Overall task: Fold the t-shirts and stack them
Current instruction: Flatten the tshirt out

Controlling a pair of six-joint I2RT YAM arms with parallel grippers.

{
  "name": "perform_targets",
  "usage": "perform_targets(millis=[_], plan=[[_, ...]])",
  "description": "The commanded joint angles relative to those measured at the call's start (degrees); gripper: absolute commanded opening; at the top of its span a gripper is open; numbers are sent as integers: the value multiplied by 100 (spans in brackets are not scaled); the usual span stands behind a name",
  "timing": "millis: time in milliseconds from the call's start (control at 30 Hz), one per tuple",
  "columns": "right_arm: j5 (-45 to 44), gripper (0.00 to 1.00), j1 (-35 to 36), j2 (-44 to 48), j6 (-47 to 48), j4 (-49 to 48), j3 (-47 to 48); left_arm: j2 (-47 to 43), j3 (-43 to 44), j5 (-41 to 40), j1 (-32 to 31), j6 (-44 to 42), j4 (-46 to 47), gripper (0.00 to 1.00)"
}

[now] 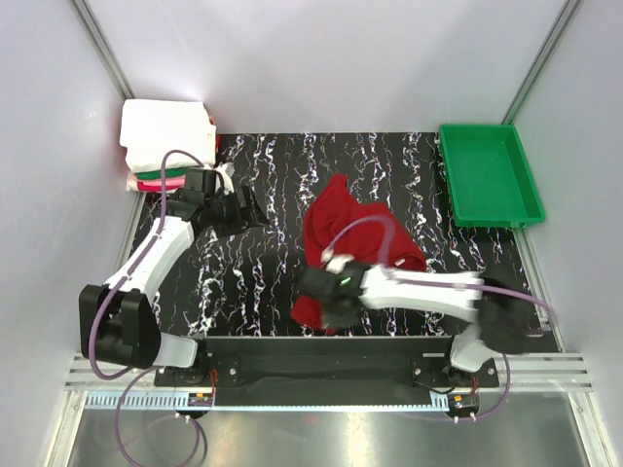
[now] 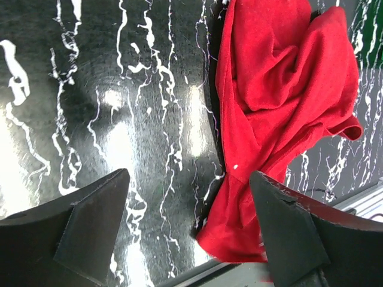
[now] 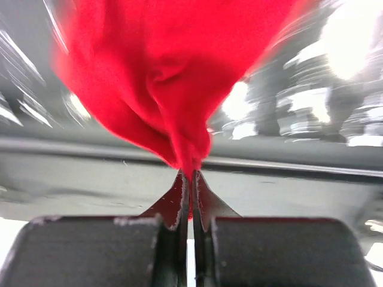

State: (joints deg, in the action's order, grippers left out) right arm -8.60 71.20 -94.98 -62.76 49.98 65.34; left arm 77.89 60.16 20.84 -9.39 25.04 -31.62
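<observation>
The left arm (image 1: 161,248) rises from its base at the lower left of the top view and slants up and to the right, its wrist bent so the left gripper (image 1: 251,210) points rightward in the upper-left part of the frame. In the left wrist view, that gripper (image 2: 188,176) has its two dark fingers (image 2: 96,221) spread wide apart at the bottom corners, with nothing between them.

The right arm (image 1: 428,290) reaches leftward from its base at the lower right, lying almost level across the lower middle of the top view. The right gripper (image 1: 319,297) sits just right of centre. In the right wrist view, its jaws are pressed together at the bottom centre, and the right gripper (image 3: 190,176) pinches a bunch of the red t-shirt (image 3: 173,78).
</observation>
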Motion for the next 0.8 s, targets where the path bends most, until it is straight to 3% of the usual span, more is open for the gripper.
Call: perform_targets(millis=[0,33,133,233,433,767], plan=[[-1868,0,-965,2120,-175,1635,110,323,179,245,-80,-60,525,86],[-2056,0,-1159,2759,-140,1890,189,411,215,210,-124,-52,542,85],[-2566,0,-1933,3405,237,2673,575,762,382,96,-423,71,727,84],[-2909,0,-2328,3477,493,3202,848,1236,644,-88,-818,212,920,84],[-2726,0,-2383,3574,485,3176,603,2509,1557,-265,-1337,519,1070,84],[-2454,0,-2383,4058,458,3247,198,4120,3027,-528,-1408,933,841,79]])
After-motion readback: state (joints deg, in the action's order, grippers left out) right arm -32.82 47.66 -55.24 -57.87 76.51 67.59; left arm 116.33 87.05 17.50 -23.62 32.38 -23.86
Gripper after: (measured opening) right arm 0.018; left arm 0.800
